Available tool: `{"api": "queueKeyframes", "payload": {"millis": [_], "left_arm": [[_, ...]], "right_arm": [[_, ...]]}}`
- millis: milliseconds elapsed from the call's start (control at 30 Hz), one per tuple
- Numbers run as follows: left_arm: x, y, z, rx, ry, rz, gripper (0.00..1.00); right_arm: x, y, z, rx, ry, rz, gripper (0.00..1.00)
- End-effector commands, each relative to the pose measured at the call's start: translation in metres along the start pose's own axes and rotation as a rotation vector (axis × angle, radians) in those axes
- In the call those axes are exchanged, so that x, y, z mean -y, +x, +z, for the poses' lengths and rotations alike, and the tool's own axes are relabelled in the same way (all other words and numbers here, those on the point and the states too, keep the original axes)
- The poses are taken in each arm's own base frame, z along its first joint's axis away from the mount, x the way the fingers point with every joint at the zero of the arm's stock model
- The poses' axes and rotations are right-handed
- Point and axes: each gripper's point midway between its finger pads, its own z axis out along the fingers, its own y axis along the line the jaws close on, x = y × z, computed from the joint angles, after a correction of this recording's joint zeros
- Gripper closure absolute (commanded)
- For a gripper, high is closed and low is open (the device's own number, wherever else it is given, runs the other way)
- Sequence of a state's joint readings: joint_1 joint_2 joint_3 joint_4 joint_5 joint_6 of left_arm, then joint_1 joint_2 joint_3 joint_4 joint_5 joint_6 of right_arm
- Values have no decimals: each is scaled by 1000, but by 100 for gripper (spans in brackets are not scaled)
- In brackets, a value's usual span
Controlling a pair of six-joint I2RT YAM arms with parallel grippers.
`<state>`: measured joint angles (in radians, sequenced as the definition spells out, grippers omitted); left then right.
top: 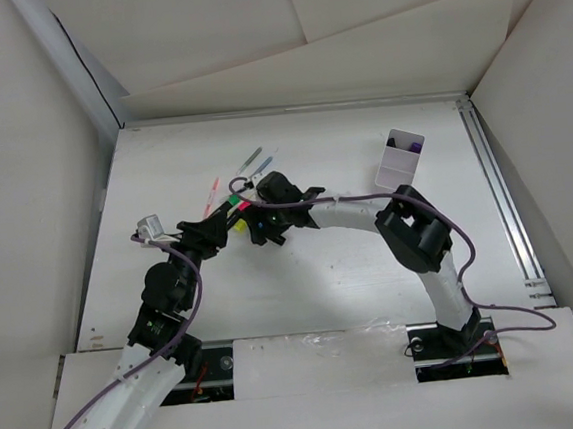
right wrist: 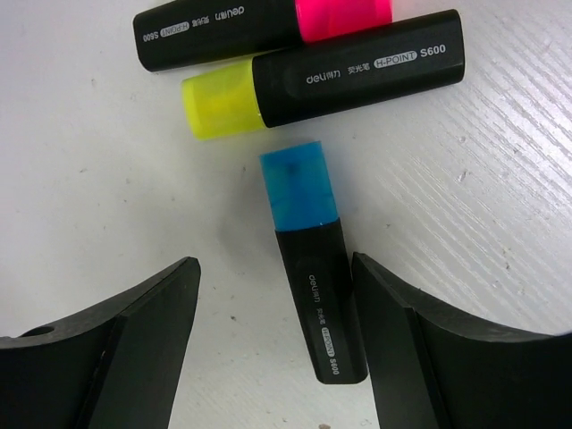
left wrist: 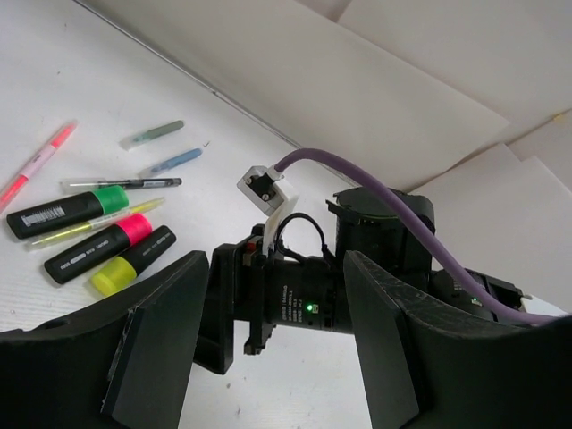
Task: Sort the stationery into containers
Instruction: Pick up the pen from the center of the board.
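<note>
My right gripper point(right wrist: 273, 304) is open and low over the table, its fingers either side of a blue-capped black highlighter point(right wrist: 313, 268) that lies flat and touches the right finger. A yellow-capped highlighter point(right wrist: 340, 76) and a pink-capped one point(right wrist: 250, 27) lie just beyond it. My left gripper point(left wrist: 277, 340) is open and empty, close beside the right wrist point(left wrist: 304, 299). Left of it lie green point(left wrist: 67, 210), pink point(left wrist: 98, 248) and yellow point(left wrist: 134, 259) highlighters and two blue-grey pens point(left wrist: 154, 134). The pale divided box point(top: 399, 161) stands at the far right with a purple-ended highlighter point(top: 414, 147) in it.
Thin pink point(left wrist: 36, 165), black point(left wrist: 121, 184) and yellow point(left wrist: 98, 223) pens lie among the highlighters. In the top view both grippers point(top: 237, 226) crowd the same pile at the table's middle left. White walls enclose the table; a metal rail point(top: 501, 196) runs along its right edge.
</note>
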<state>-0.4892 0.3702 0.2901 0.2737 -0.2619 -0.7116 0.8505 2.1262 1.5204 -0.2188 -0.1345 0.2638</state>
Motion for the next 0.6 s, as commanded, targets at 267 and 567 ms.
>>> {"api": "queueKeyframes", "payload": {"millis": [267, 567], "left_arm": [[12, -19, -4, 65, 35, -8, 43], [9, -31, -12, 124, 31, -42, 43]], "right_arm": [[8, -53, -3, 215, 247, 13, 34], [27, -50, 12, 206, 347, 23, 46]]}}
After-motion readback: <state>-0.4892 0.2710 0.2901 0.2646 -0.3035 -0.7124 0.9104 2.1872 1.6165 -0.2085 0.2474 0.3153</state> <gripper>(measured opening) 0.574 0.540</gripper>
